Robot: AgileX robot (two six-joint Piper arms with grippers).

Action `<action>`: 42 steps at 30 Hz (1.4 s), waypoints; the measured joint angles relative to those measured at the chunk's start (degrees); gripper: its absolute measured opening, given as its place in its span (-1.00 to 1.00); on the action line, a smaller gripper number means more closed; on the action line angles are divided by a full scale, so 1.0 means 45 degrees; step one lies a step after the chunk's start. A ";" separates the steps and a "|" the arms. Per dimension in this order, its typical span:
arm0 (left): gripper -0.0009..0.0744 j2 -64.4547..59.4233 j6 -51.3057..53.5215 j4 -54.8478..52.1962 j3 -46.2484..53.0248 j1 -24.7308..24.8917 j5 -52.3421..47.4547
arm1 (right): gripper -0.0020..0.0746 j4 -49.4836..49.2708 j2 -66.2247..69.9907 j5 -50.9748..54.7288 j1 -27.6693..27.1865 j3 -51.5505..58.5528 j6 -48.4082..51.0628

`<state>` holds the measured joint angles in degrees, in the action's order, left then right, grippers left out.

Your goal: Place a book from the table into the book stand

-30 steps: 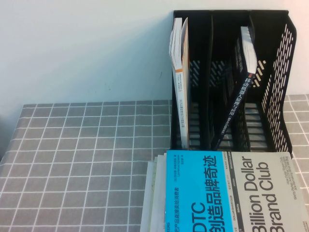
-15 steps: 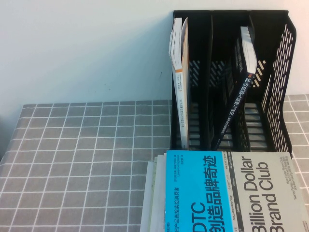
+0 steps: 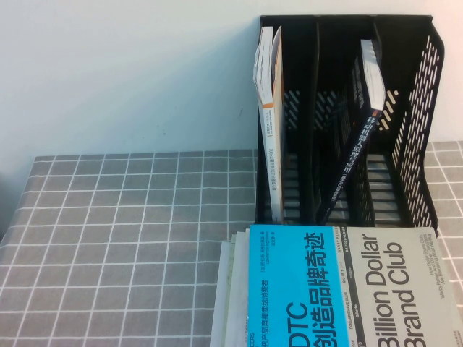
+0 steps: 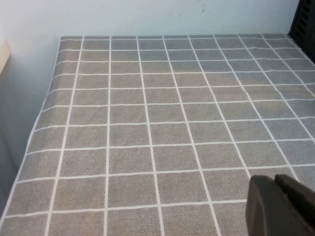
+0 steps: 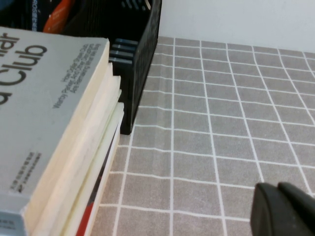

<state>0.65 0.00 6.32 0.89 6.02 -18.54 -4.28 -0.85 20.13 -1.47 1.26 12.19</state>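
The cyan and pale grey book [image 3: 347, 285] printed "DTC" and "Billion Dollar Brand Club" lies flat on top of a stack at the table's front right, just before the book stand [image 3: 347, 123]. Its grey half shows in the right wrist view [image 5: 44, 108]. The black book stand holds a brown-and-white book [image 3: 269, 116] in its left compartment and a leaning black-spined book [image 3: 356, 137] further right. My left gripper [image 4: 276, 181] is shut and empty above bare cloth. My right gripper [image 5: 278, 189] is shut and empty over the table [image 5: 221, 123], beside the stack.
Several other books [image 5: 98, 167] lie under the cyan one. The stand's corner [image 5: 140, 64] stands close behind the stack. The grid cloth [image 3: 123, 231] stretches left of the stack to the table's left edge [image 4: 29, 132]. A pale wall stands behind.
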 joint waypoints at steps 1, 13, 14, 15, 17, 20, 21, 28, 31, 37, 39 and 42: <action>-0.98 0.0000 0.0000 0.0000 0.0000 0.0000 0.0000 | -0.96 0.0000 0.0000 0.0000 0.0000 0.0000 0.0000; -0.98 0.0000 0.0578 -0.0598 0.0000 0.0000 0.0000 | -0.96 0.0000 0.0000 0.0000 0.0000 0.0000 0.0000; -0.98 0.0000 0.0601 -0.0605 0.0000 0.0000 0.0000 | -0.96 0.0000 0.0000 0.0000 0.0000 0.0000 0.0000; -0.98 0.0000 0.0601 -0.0626 0.0000 0.0000 0.0000 | -0.96 0.0000 0.0000 0.0000 0.0000 0.0000 0.0000; -0.98 0.0000 0.0629 -0.0635 0.0000 0.0000 0.0000 | -0.96 0.0000 0.0000 0.0000 0.0000 0.0000 0.0000; -0.98 0.0000 0.0629 -0.0713 0.0000 0.0000 0.0000 | -0.96 0.0000 0.0000 0.0000 0.0000 0.0000 0.0000; -0.98 0.0000 0.0629 -0.0742 0.0000 0.0000 0.0000 | -0.96 0.0000 0.0000 0.0000 0.0000 0.0000 0.0000; -0.98 0.0000 0.0647 -0.0997 0.0044 0.0000 0.0516 | -0.96 0.0000 0.0000 0.0000 0.0000 0.0000 0.0000; -0.99 0.0000 0.0677 -0.1031 0.0049 0.0000 0.0718 | -0.96 0.0000 0.0000 0.0000 0.0000 0.0000 0.0000; -0.98 0.0000 0.0677 -0.1031 0.0073 0.0000 0.1629 | -0.96 0.0000 0.0000 0.0000 0.0000 0.0000 0.0000; -0.98 0.0000 0.0677 -0.1031 0.0073 0.0000 0.1901 | -0.96 0.0000 0.0000 0.0000 0.0000 0.0000 0.0000; -0.98 0.0000 0.0632 -0.1031 0.0073 0.0000 0.2303 | -0.96 0.0000 0.0000 -0.0025 0.0000 0.0000 0.0000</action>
<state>0.65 2.84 1.69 1.21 6.02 -8.17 -4.28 -0.85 20.01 -1.47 1.26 12.19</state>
